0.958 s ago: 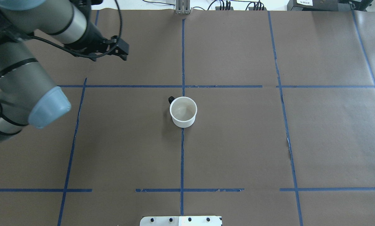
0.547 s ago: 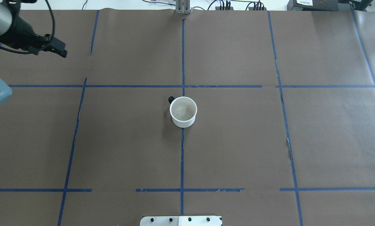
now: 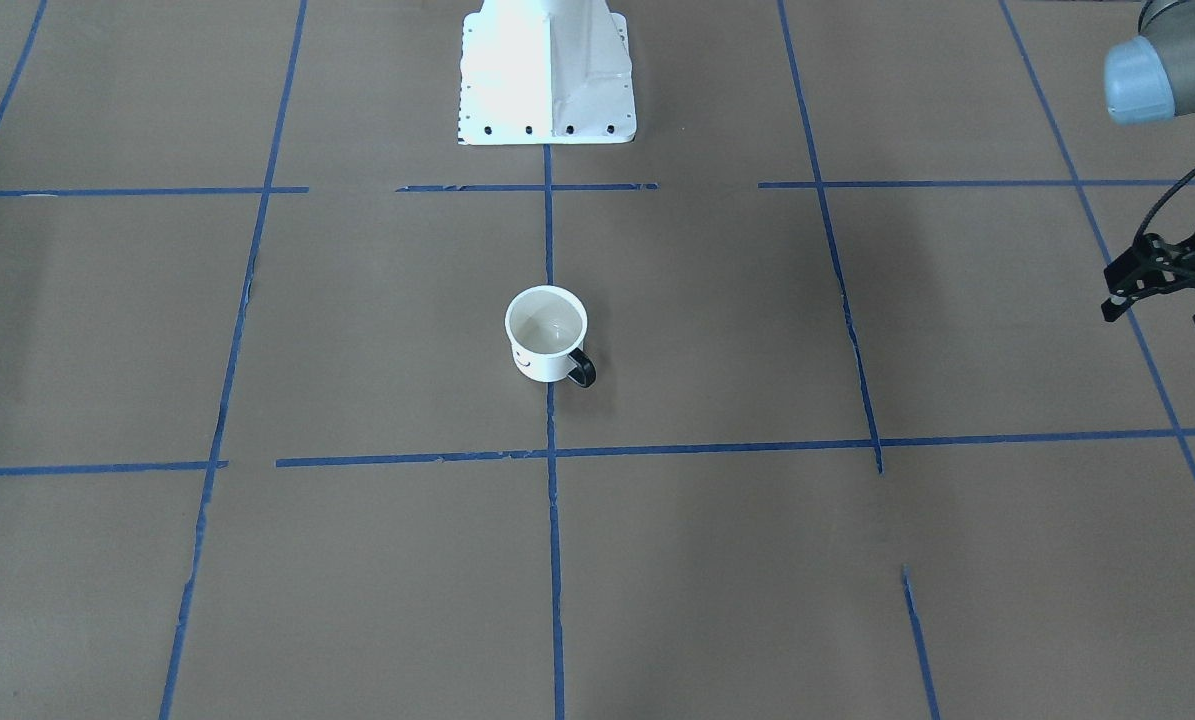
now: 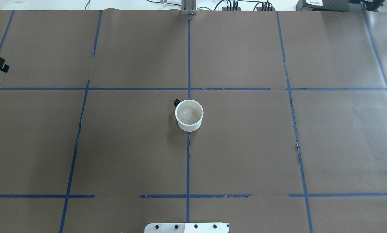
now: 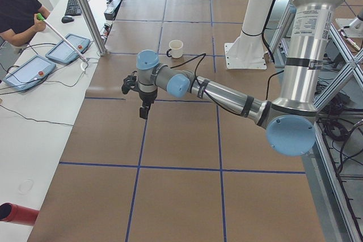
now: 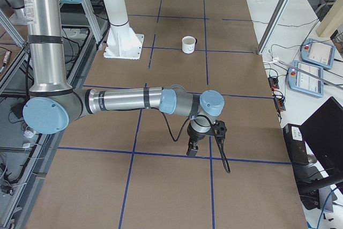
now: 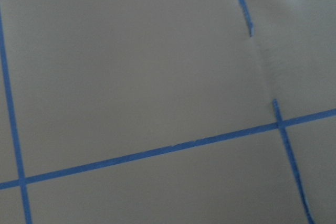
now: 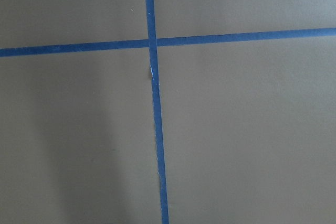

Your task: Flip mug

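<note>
While I watch from far away, the mug (image 4: 189, 115) stands the right way up in the middle of the worktop (image 4: 245, 145), with its open mouth facing up. It sits right on a long line of blue tape (image 4: 188, 161) that runs across the brown paper. Its black handle (image 3: 583, 372) points away from the robot and a bit toward the robot's left. A small black drawn smile (image 3: 523, 362) shows low on the side that faces away from the robot. The inside of the mug looks bare. Nothing touches the mug.

The left end effector (image 3: 1162, 315) hangs over the robot's left end of the worktop, well apart from the mug. Its two fingers (image 3: 1117, 305) are spread, with a gap between them and nothing in that gap. The left arm (image 5: 227, 92) reaches out low over the paper.

The right end effector (image 6: 192, 151) is at the other end of the worktop, also well apart from the mug, and points down at the paper. Its fingers are spread. The right arm (image 6: 123, 100) lies stretched out low.

Both wrist cameras show only brown paper and blue tape. The white robot base (image 3: 547, 80) stands at the robot's edge of the worktop, in line with the mug.
</note>
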Controlling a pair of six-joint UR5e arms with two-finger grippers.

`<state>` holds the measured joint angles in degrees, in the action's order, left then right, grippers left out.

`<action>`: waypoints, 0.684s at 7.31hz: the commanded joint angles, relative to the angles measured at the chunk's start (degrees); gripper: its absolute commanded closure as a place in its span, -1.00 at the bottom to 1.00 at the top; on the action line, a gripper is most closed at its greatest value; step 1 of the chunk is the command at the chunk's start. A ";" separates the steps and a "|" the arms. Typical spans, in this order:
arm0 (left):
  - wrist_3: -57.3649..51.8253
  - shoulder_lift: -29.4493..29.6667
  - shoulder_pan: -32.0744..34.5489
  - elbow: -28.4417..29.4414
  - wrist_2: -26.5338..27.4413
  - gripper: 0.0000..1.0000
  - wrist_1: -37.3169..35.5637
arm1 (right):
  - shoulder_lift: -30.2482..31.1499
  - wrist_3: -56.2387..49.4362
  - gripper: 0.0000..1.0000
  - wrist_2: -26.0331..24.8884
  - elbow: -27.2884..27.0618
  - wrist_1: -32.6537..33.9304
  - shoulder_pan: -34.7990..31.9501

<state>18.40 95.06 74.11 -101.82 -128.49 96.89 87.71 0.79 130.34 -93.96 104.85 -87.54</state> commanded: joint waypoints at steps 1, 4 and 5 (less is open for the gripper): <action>-7.18 -1.11 5.23 5.82 -0.27 -1.00 0.05 | 0.00 0.00 -1.00 0.00 0.00 0.00 0.00; -17.67 -2.16 12.35 12.95 -4.64 -1.00 0.14 | 0.00 0.00 -1.00 0.00 -0.09 0.00 0.00; -21.00 -2.16 13.76 15.05 -4.66 -1.00 0.05 | 0.00 0.00 -1.00 0.00 0.00 0.00 0.00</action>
<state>1.41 92.98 85.77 -89.53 -132.29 96.98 87.72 0.79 130.34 -94.00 104.85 -87.54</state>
